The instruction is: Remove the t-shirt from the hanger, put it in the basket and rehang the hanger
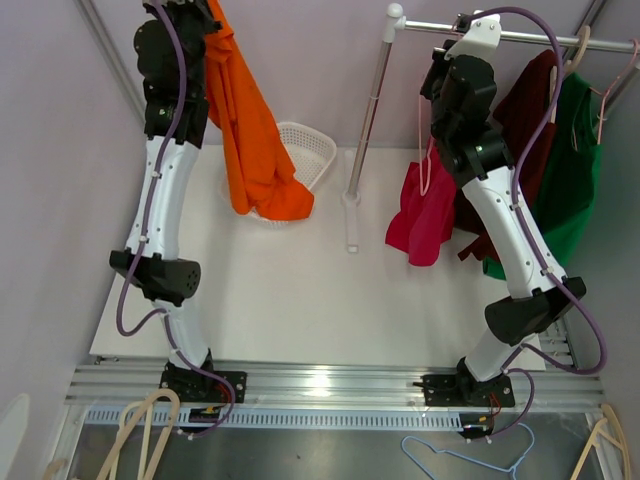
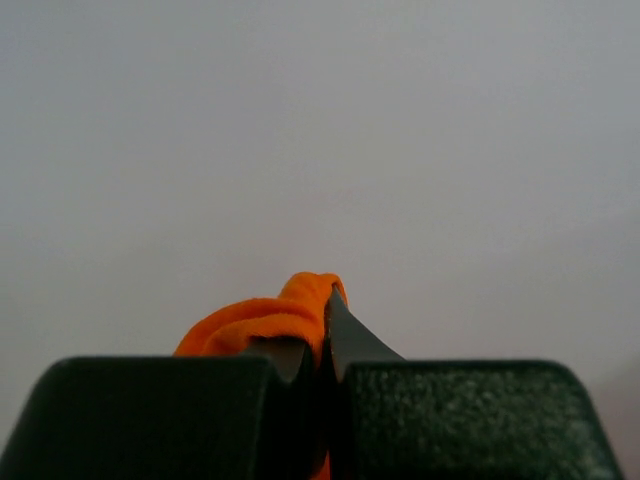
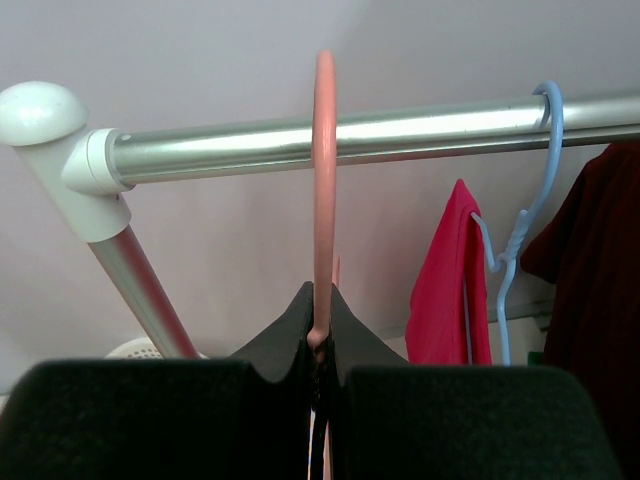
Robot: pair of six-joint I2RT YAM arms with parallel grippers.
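White table (image 1: 300,300): left gripper (image 2: 325,300) pinches orange t-shirt (image 1: 250,140) over far-left basket (image 1: 312,150); right gripper (image 3: 320,305) pinches pink hanger (image 3: 324,150). Risk: shallow pinch slips, shirt misses basket.

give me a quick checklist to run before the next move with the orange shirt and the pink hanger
1. Grip of left end effector on orange t-shirt: ok, shut on a fold of fabric.
2. Grip of right end effector on pink hanger: ok, shut on its stem.
3. Hanger hook over the rail: ok, it loops above the bar.
4. T-shirt free of the hanger: ok, it hangs from the left arm alone, apart from the rack.
5. T-shirt's lower end inside the white basket: cannot tell; it covers the basket's left rim.
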